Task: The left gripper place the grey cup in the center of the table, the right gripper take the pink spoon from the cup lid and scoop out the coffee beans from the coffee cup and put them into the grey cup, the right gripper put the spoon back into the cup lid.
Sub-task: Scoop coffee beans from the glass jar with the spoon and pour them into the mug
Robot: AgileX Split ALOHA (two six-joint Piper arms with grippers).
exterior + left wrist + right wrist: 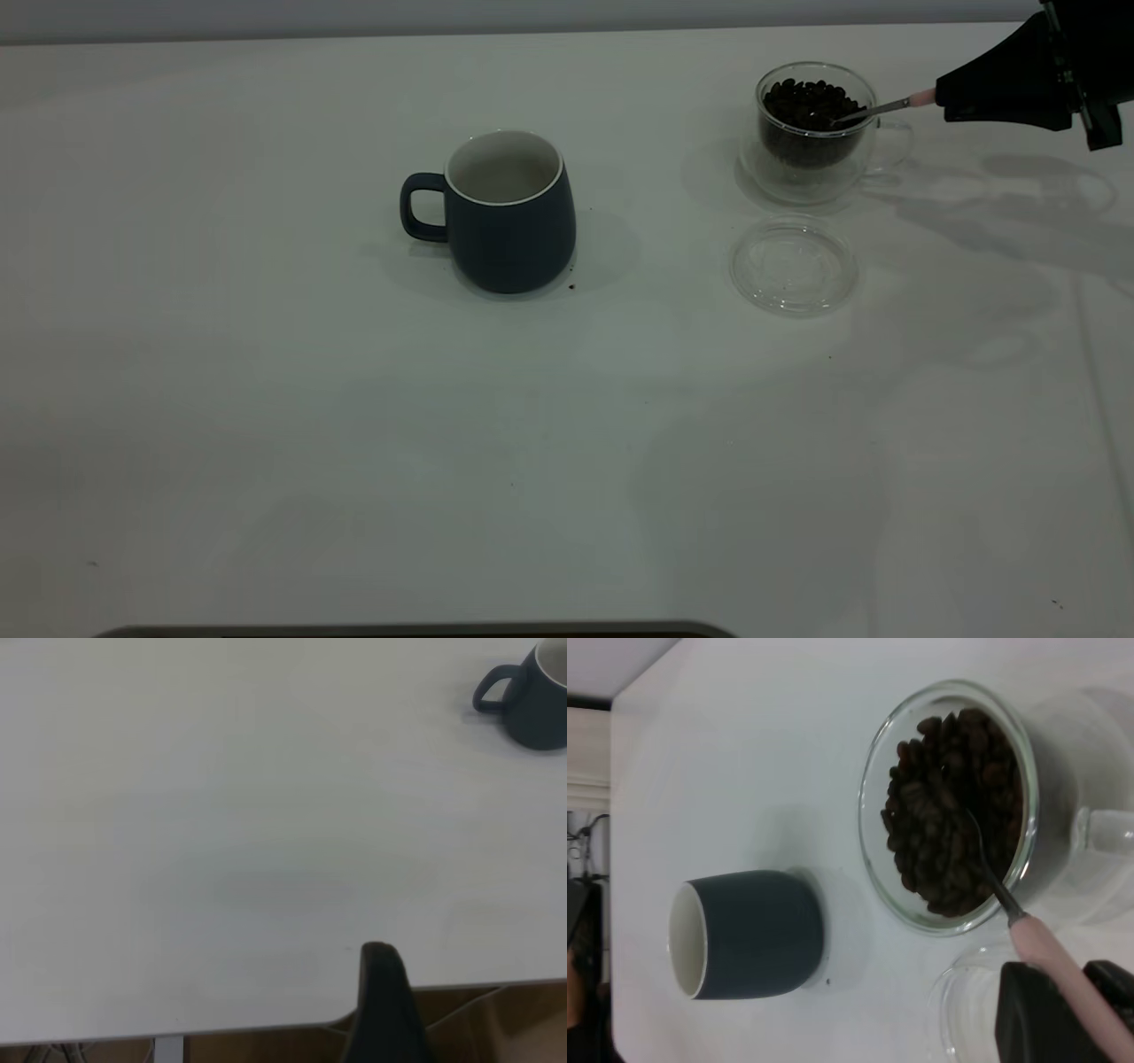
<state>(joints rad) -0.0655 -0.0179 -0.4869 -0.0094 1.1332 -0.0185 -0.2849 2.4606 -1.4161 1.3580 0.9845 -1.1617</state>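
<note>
**Spoon dipped in the beans**

Nearest the camera, the bench (354, 443) lies bare. Beyond it stands the grey cup (508, 213), upright, white inside; its contents cannot be made out. Right of the cup lies the clear cup lid (793, 266), just beyond it the coffee cup (813, 128) of dark coffee beans (811, 106). The right gripper (946, 97), cut off at the frame edge, clamps the pink spoon (886, 106), its bowl buried among the beans. The left gripper (383, 1005) is barely visible, its opening impossible to tell.

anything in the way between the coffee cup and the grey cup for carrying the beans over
Nothing visible: bare table lies between the coffee cup and the grey cup. The cup lid sits nearer the camera, off that line.
</note>
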